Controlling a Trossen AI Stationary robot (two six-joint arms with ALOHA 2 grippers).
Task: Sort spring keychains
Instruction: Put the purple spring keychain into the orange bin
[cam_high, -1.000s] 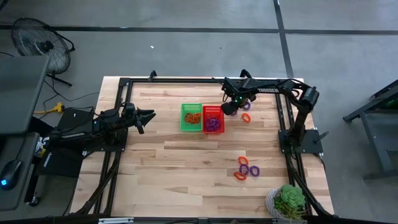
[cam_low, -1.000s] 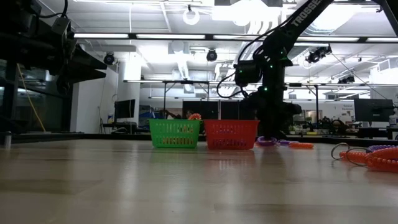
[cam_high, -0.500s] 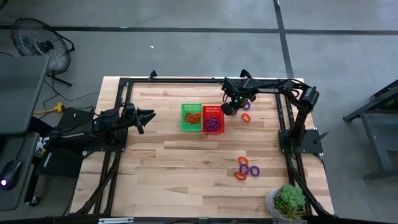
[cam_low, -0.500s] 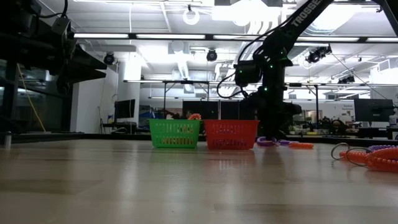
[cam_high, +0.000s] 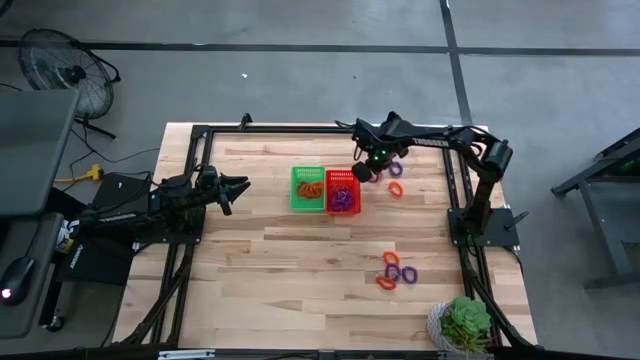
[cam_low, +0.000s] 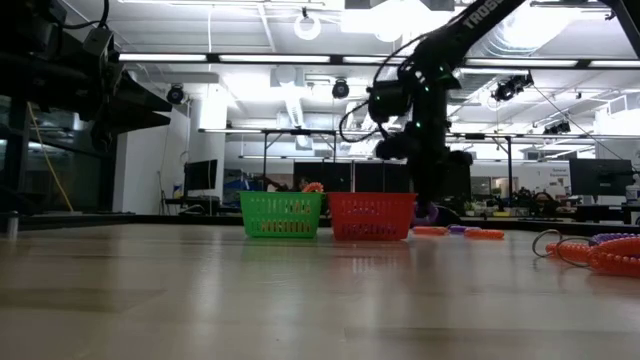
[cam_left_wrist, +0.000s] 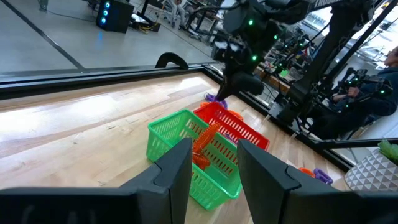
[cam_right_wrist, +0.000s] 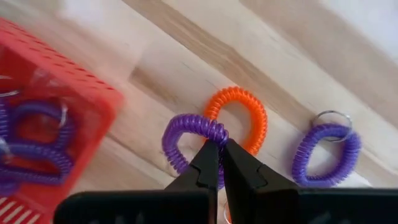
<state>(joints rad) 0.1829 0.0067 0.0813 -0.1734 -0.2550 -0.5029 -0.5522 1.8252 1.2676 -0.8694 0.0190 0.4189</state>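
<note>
Right tool (cam_right_wrist: 219, 152) sits just beside the red basket (cam_high: 342, 192), on the side away from the green basket (cam_high: 307, 188). Its fingers are pinched shut on the rim of a purple keychain (cam_right_wrist: 186, 138), seen plainly in the right wrist view. That loop overlaps an orange keychain (cam_right_wrist: 244, 118); a second purple keychain (cam_right_wrist: 328, 152) lies apart, further from the red basket.

Red basket holds purple loops, green basket holds orange ones. So the held loop belongs in the red basket, which is the nearer of the two to the right tool: a short carry sideways over the basket wall.

Whether the purple loop is clear of the desk I cannot tell; the low view shows it just under the right tool, close to the desk. The orange loop may drag along if the coils catch.

More keychains (cam_high: 396, 271) lie on the desk (cam_high: 260, 270), well apart from the red basket, toward the plant (cam_high: 466, 323).

Left tool (cam_high: 241, 186) waits beyond the green basket, fingers partly apart, holding nothing.
</note>
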